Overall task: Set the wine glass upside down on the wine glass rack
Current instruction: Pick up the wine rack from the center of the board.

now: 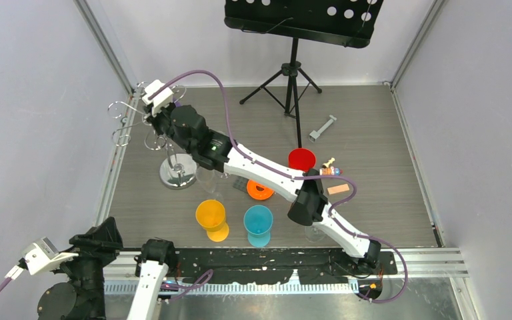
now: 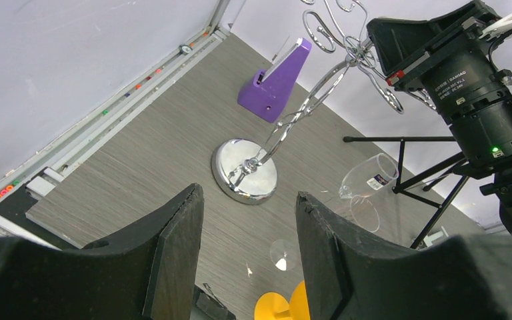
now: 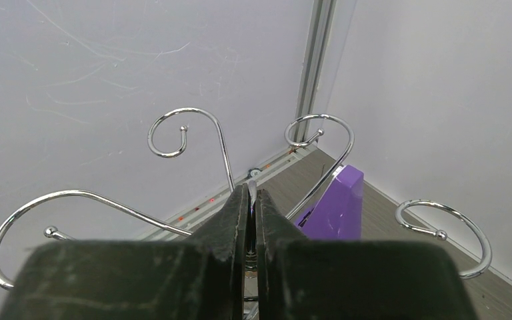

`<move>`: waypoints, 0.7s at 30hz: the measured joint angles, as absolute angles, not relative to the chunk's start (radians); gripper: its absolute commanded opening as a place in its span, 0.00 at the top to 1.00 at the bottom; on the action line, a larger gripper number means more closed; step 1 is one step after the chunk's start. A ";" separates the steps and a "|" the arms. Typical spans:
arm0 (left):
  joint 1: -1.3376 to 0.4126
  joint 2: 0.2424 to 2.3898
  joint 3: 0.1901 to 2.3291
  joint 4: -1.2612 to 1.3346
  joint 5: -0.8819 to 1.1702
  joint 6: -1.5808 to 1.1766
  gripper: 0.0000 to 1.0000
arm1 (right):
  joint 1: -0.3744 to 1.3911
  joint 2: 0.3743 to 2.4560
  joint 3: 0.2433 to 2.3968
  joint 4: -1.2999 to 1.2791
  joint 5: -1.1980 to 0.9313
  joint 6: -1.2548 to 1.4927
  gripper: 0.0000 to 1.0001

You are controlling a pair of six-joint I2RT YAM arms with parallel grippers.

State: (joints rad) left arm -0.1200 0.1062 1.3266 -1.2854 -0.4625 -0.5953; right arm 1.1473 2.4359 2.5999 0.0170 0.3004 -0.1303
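Note:
The chrome wine glass rack [image 1: 177, 175] stands at the far left of the table, and its post leans in the left wrist view [image 2: 245, 170]. My right gripper [image 1: 153, 115] reaches over its top and is shut on the tip of the central post [image 3: 252, 197], with curled wire arms [image 3: 173, 137] spread around the fingers. A clear wine glass [image 2: 368, 181] rests on the table just right of the rack's base, free of both grippers. In the top view it is faint [image 1: 207, 179]. My left gripper [image 2: 250, 220] is open and empty, held back at the near left corner [image 1: 105, 233].
A purple block [image 2: 273, 83] sits behind the rack. A yellow goblet [image 1: 211, 219], a teal goblet [image 1: 259, 225], an orange disc [image 1: 260, 191] and a red cup [image 1: 301, 159] stand mid-table. The black music stand [image 1: 293, 67] is at the back, with a grey tool [image 1: 322, 128] beside it.

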 measured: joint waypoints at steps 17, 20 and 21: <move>-0.120 0.106 1.325 -1.285 -0.463 -0.596 0.47 | 1.146 2.413 2.600 -0.006 0.294 -0.134 0.95; -0.120 0.106 1.325 -1.285 -0.463 -0.596 0.47 | 1.145 2.413 2.600 -0.006 0.294 -0.134 0.95; -0.120 0.106 1.325 -1.285 -0.463 -0.596 0.47 | 1.143 2.413 2.600 -0.006 0.294 -0.134 0.95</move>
